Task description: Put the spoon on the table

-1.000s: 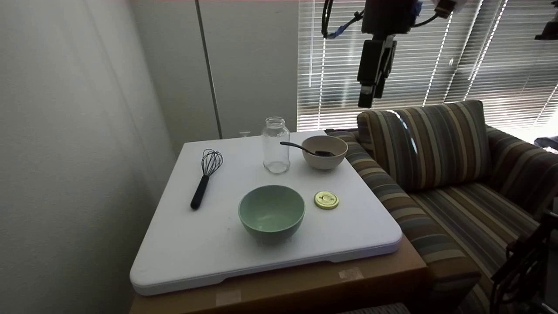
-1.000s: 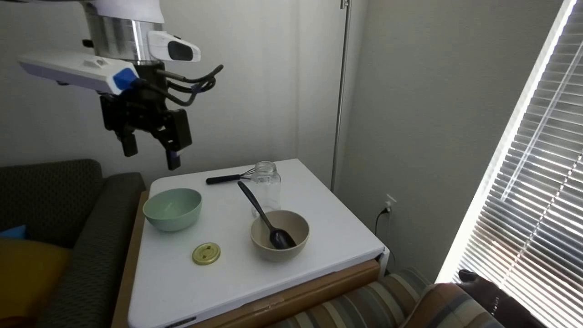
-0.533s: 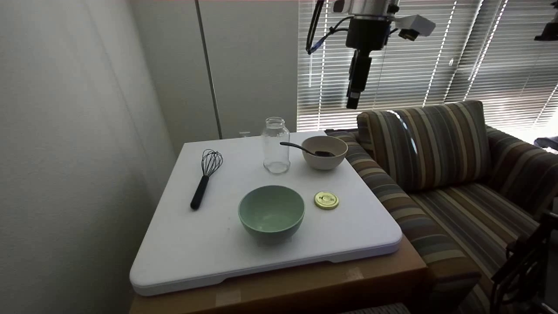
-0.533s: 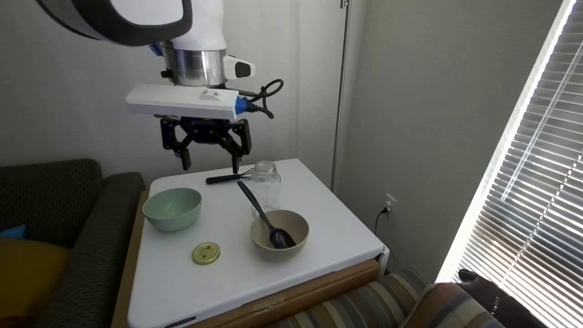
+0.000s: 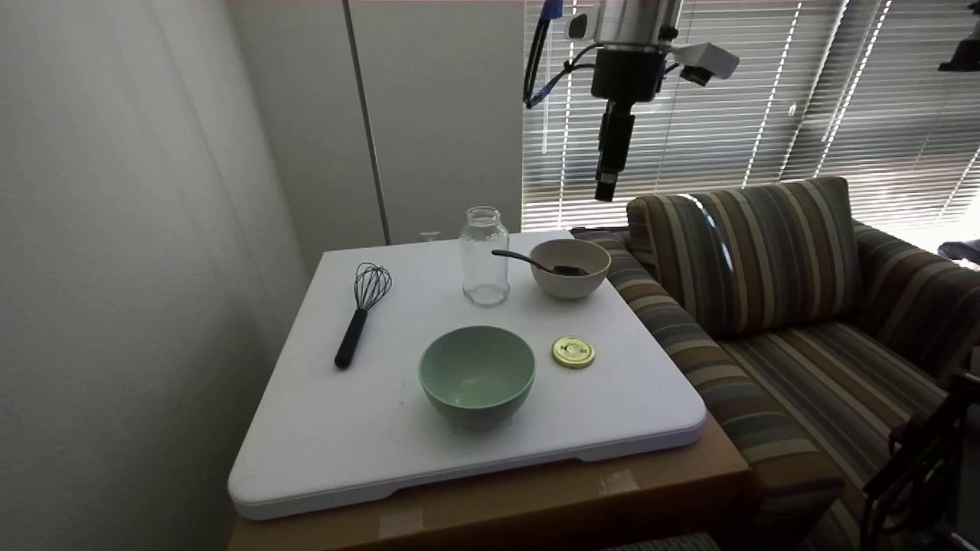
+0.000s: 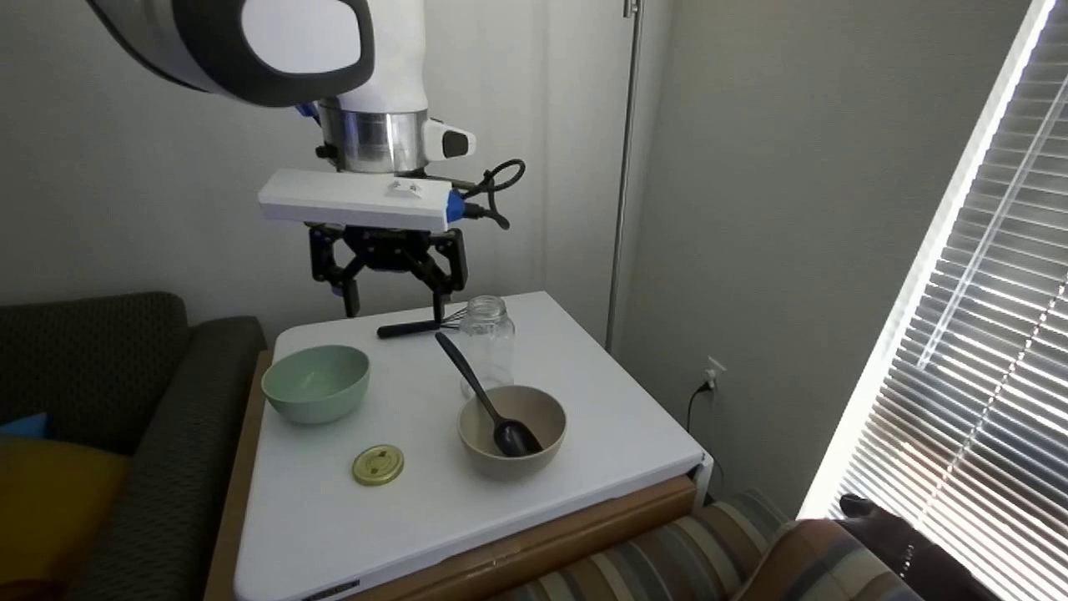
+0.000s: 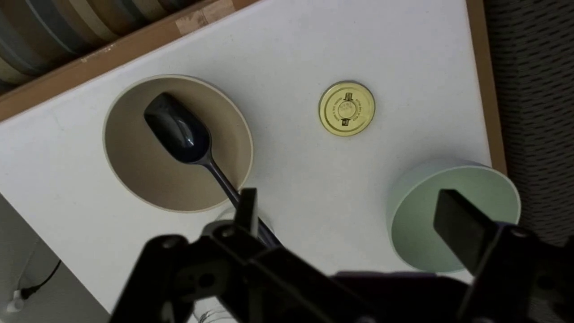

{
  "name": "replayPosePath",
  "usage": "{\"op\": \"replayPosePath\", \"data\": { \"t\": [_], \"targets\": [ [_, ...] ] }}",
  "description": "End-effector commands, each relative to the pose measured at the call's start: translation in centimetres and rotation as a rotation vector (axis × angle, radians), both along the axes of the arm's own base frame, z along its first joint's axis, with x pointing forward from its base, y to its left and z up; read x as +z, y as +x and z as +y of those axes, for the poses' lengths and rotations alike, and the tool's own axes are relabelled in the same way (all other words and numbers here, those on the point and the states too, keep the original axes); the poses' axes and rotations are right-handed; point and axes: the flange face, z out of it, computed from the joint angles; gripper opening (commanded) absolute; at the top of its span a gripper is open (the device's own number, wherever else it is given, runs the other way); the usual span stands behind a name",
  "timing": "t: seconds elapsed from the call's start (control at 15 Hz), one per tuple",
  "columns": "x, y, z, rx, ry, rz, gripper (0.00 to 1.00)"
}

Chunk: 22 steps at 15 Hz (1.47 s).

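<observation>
The dark spoon (image 6: 515, 437) rests in the beige bowl (image 6: 499, 467), its thin handle leaning out over the rim toward the glass jar. It shows from above in the wrist view (image 7: 179, 130) and in an exterior view (image 5: 568, 270). The table (image 5: 321, 451) is a white square top on a wooden base. My gripper (image 6: 395, 313) is open and empty, high above the table. In the wrist view the gripper (image 7: 347, 195) stands wide, one finger (image 7: 245, 208) overlapping the spoon's handle in the picture, the other overlapping the green bowl.
A glass jar (image 5: 485, 268) stands beside the beige bowl. A green bowl (image 5: 478, 409), a gold lid (image 5: 573, 351) and a black whisk (image 5: 352, 337) are on the table. A striped sofa (image 5: 758, 268) adjoins one side; a wall (image 6: 751, 209) is beyond.
My gripper has swung sideways toward the jar and beige bowl, turned, and come down a little. It stays open. The spoon and the other objects have not moved.
</observation>
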Motion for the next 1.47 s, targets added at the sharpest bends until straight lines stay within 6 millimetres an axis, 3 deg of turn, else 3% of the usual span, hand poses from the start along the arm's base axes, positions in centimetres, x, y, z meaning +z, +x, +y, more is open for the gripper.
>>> {"op": "replayPosePath", "data": {
  "t": [0.0,0.13,0.4,0.8,0.87,1.07,1.4],
  "targets": [
    [-4.8,2.8,-0.3,-0.064,0.002,-0.014,1.0],
    [-7.2,3.8,0.3,-0.065,0.002,0.023,1.0],
    [-10.1,6.1,2.6,0.15,-0.032,0.02,1.0],
    [-9.8,8.9,2.7,0.444,-0.186,0.078,1.0],
    [-9.9,7.8,3.2,0.361,-0.166,0.049,1.0],
    [-9.5,8.5,3.1,0.413,-0.179,0.061,1.0],
    [-11.1,9.3,3.4,0.421,-0.138,0.003,1.0]
  ]
}}
